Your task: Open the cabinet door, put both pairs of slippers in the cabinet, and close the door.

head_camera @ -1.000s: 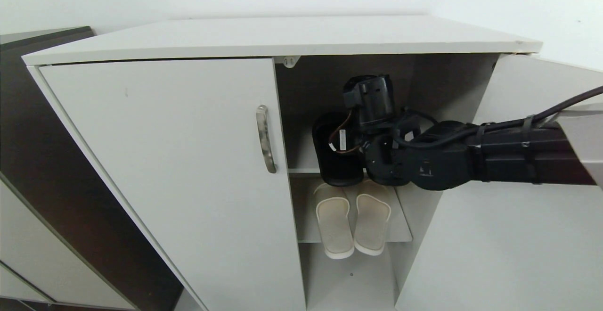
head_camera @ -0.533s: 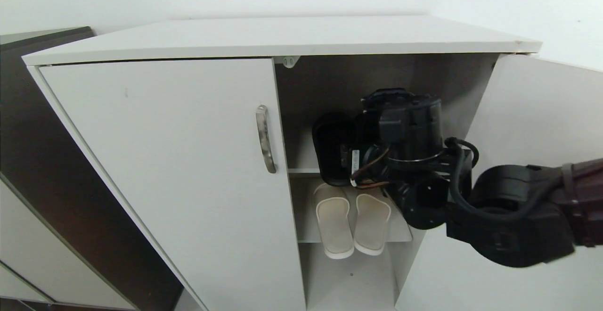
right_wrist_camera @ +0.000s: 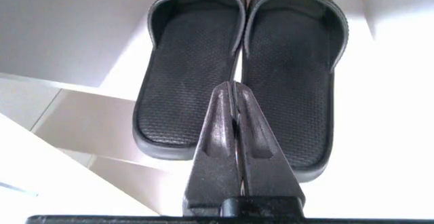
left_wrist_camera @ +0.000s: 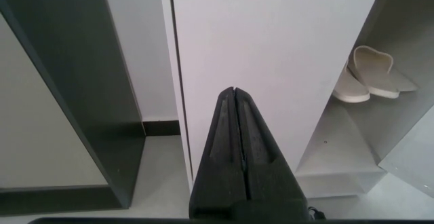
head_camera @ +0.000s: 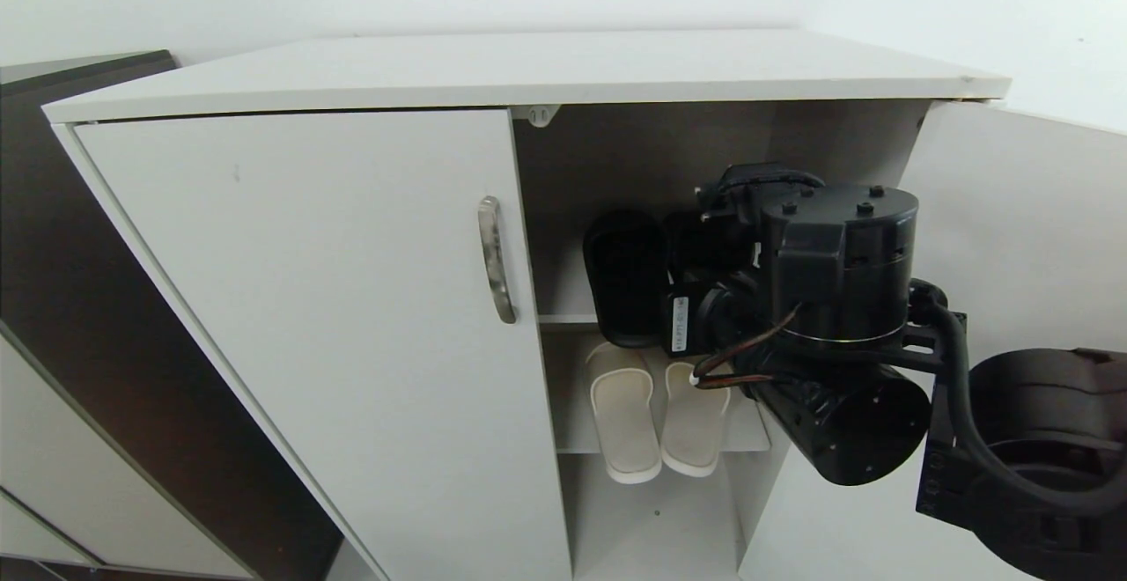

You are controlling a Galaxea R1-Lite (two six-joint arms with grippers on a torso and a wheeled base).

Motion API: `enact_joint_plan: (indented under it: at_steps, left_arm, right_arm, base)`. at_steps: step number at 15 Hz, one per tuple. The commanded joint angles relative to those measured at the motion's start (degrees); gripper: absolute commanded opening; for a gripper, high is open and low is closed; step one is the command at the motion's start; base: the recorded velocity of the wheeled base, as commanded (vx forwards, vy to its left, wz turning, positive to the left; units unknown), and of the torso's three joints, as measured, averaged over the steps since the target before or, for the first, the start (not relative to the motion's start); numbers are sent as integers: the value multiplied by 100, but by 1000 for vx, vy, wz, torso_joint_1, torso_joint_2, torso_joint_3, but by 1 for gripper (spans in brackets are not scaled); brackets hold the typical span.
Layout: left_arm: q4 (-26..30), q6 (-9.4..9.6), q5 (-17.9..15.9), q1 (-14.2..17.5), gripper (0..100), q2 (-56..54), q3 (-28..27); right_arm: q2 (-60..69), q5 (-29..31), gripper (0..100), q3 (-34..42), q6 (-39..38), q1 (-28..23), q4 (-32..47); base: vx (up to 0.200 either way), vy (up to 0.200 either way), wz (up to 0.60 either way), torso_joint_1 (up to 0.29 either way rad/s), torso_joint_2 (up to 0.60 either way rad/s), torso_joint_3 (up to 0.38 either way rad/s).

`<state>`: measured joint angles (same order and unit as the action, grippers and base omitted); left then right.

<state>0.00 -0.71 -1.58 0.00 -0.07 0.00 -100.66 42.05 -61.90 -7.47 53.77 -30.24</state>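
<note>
You see black slippers with a fine dotted tread, cream slippers, perhaps faintly textured, a plain white cabinet and its silvery handle.

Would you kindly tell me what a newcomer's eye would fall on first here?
The bulky black right arm before the cabinet's open right half draws the eye first. Its shut hand points at the black slippers on the upper shelf; the white slippers lie side by side on the lower shelf.
</note>
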Motion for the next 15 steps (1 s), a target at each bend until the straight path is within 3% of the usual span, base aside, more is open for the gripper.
enact_joint_plan:
  at_steps: [1, 4, 15]
  left_arm:
    - [0, -8, 0, 0, 0, 7, 0]
    - [0, -8, 0, 0, 0, 7, 0]
    - [0, 0, -9, 0, 0, 7, 0]
  right_arm:
    - [-6, -3, 0, 12, 0, 37, 1]
    - [-33, 5, 0, 3, 0, 54, -8]
    - [-182, 5, 0, 29, 18, 54, -8]
  base:
    - [0, 0, 0, 0, 0, 0]
    - [0, 0, 0, 0, 0, 0]
    - [-200, 0, 0, 1, 1, 3]
